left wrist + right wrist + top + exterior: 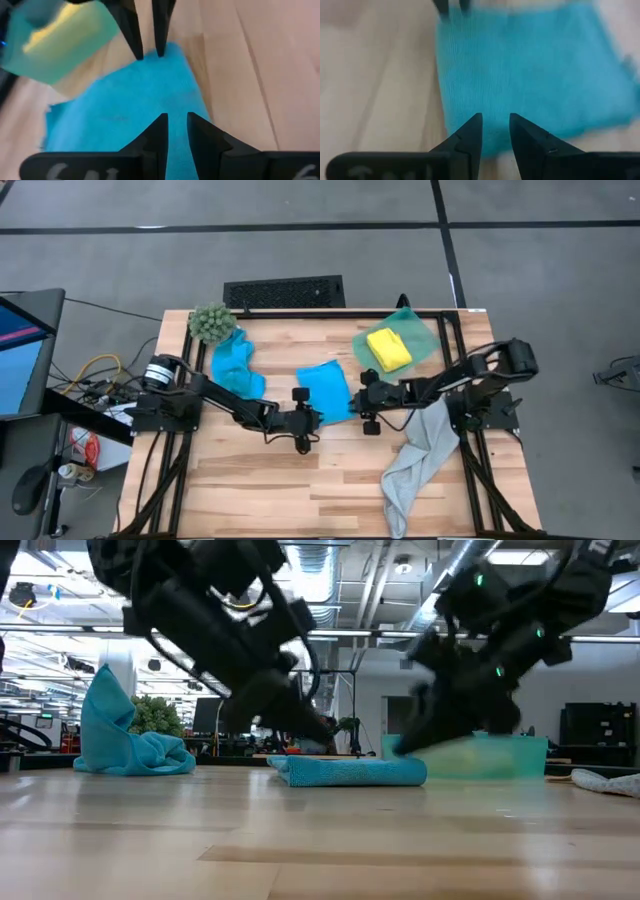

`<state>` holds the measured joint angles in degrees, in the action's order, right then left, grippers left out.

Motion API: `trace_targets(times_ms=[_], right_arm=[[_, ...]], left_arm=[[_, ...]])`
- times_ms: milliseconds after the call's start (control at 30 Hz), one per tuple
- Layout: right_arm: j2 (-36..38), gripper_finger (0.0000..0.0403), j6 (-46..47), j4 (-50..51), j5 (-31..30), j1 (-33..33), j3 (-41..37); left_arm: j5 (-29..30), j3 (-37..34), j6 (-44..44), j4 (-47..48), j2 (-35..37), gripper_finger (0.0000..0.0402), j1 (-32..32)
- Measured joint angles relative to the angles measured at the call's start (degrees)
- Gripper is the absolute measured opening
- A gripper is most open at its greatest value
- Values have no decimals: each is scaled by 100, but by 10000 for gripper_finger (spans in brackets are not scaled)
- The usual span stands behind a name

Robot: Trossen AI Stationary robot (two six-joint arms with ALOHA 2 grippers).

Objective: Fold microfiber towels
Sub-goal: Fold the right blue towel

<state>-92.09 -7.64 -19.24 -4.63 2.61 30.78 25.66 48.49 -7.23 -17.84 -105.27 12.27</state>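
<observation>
A folded bright blue towel (325, 390) lies flat at the table's middle. My left gripper (308, 423) stands at its near left corner, fingers a narrow gap apart over the blue cloth (130, 105). My right gripper (366, 402) stands at the towel's right edge (530, 70), its fingers also slightly apart. The two face each other across the towel (350, 770). A second blue towel (235, 365) lies crumpled at the far left. A yellow towel (389, 348) rests in the green bin (420, 330). A grey towel (420, 460) sprawls at the near right. My left gripper hangs slanting down over the folded towel's near left corner (172, 102); I cannot tell whether its fingertips touch the cloth. My right gripper slants down over the towel's right edge (495, 107); whether it touches the cloth I cannot tell either.
A fuzzy green ball plant (212, 323) stands at the far left corner beside the crumpled towel. The grey towel's end reaches the table's near edge. Bare wood stretches along the table's near edge (280, 490).
</observation>
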Motion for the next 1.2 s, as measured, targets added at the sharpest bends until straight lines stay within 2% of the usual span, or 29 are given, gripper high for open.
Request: trace_targets(times_ms=[133, 267, 467, 600, 667, 767, 867, 900, 1033, 1200], right_arm=[[-437, 122, 367, -15, 29, 163, 20], [-625, 122, 764, -121, -72, 491, 47], [-530, 122, 1271, -35, -320, 1082, 34], [-181, 122, 1395, 138, -519, 1491, 1], [106, 122, 1410, 140, -737, 1693, -1], [333, 122, 1274, 20, -1050, 1976, 15], [233, 122, 957, -406, -1049, 2172, 7], [169, 122, 833, -571, -1052, 2231, 8], [-311, 132, 563, -1207, -1050, 2304, 14], [-876, 169, 567, -1517, -1061, 2230, 12]], left_arm=[[-302, -20, 364, 139, -295, 64, 70], [-316, -6, 746, 300, -363, 64, 213], [-572, 4, 1157, 400, -355, 63, 478], [-739, 12, 1287, 393, -262, 63, 848], [-596, 75, 1199, 464, -130, 63, 1044], [-54, 179, 820, 315, 87, 63, 1294], [604, 191, 451, 395, 59, 64, 1420], [658, 186, 348, 404, 39, 64, 1436], [356, 197, 184, 543, 14, 83, 1435], [149, 196, 201, 582, 14, 131, 1432]])
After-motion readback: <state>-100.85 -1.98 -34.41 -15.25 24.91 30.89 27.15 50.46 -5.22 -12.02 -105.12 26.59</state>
